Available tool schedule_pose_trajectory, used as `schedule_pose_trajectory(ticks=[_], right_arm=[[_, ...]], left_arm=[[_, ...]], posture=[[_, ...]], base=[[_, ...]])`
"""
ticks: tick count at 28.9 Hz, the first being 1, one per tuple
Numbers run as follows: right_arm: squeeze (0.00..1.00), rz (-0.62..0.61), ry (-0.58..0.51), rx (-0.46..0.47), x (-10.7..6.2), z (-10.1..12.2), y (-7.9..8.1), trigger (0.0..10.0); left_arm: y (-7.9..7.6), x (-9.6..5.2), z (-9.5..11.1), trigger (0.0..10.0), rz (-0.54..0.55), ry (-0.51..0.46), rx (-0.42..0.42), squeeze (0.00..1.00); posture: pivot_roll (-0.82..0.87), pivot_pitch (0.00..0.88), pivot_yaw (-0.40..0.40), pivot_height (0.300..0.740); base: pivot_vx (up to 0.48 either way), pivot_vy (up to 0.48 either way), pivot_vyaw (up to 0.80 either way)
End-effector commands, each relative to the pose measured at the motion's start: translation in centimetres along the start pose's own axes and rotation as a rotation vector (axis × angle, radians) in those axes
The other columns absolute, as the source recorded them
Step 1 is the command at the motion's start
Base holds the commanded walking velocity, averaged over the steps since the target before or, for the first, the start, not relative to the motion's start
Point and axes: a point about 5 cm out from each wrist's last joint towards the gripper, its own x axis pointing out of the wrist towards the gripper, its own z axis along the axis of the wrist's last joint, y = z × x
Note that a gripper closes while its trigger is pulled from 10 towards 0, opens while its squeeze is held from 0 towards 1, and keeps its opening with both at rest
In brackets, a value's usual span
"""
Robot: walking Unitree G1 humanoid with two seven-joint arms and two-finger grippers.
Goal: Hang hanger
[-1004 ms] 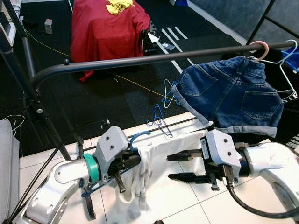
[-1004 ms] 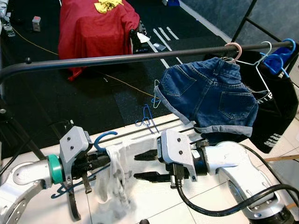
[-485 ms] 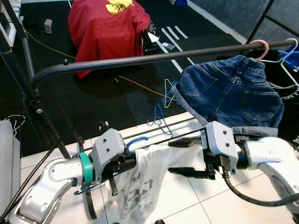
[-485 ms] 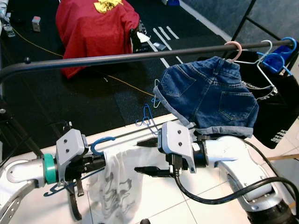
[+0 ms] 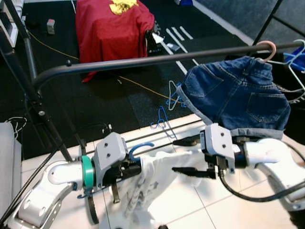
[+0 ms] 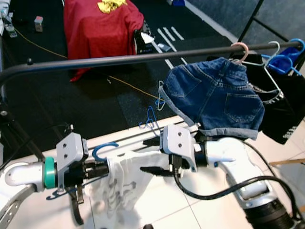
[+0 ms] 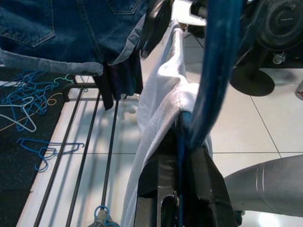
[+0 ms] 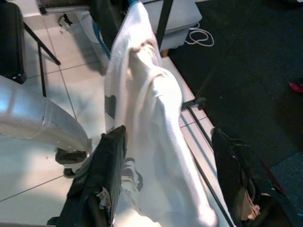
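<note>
A blue hanger (image 5: 140,145) carries a white T-shirt (image 5: 155,174), low in front of me over the tiled floor. My left gripper (image 5: 132,169) is shut on the hanger below its hook; the left wrist view shows its fingers (image 7: 163,177) clamped on the blue hanger (image 7: 213,71) and cloth. My right gripper (image 5: 183,156) stands open at the shirt's right side. In the right wrist view the white T-shirt (image 8: 147,118) runs between its spread fingers (image 8: 102,175). The black rail (image 5: 143,62) crosses above both arms.
Denim shorts (image 5: 238,95) hang from a pink hanger (image 5: 265,47) at the rail's right end, with more hangers beyond. Loose hangers (image 5: 164,121) lie on the dark mat by the rack's base bars. A red-draped object (image 5: 114,28) stands at the back.
The shirt, hanging flat half a second ago, is now bunched and drawn sideways toward my right gripper. The right gripper has shifted left onto the cloth, still open. The left gripper keeps its hold.
</note>
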Motion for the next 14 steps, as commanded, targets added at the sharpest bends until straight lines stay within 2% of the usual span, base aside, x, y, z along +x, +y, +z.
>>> schedule_pose_trajectory(ticks=[1, 2, 6, 14], right_arm=[[0.00, 0.008, -0.014, -0.012, 0.8, -0.2, -0.1, 10.0], [0.00, 0.008, -0.014, -0.012, 0.8, -0.2, -0.1, 10.0], [0.00, 0.000, -0.057, -0.079, 2.7, 0.3, -1.0, 10.0], [0.00, 0.057, -0.059, -0.092, 3.6, 0.0, -0.8, 10.0]], left_arm=[[-0.5, 0.3, 1.2, 10.0, -0.049, -0.059, 0.035, 0.00], [-0.5, 0.3, 1.2, 10.0, -0.049, -0.059, 0.035, 0.00], [-0.9, 0.4, 1.5, 10.0, -0.096, -0.074, 0.040, 0.00], [-0.9, 0.4, 1.5, 10.0, -0.102, -0.076, 0.044, 0.00]], posture=[[-0.09, 0.160, 0.014, 0.740], [-0.09, 0.160, 0.014, 0.740], [-0.08, 0.156, 0.012, 0.740], [-0.08, 0.156, 0.009, 0.740]], base=[[0.000, 0.000, 0.00], [0.000, 0.000, 0.00], [0.000, 0.000, 0.00], [0.000, 0.000, 0.00]])
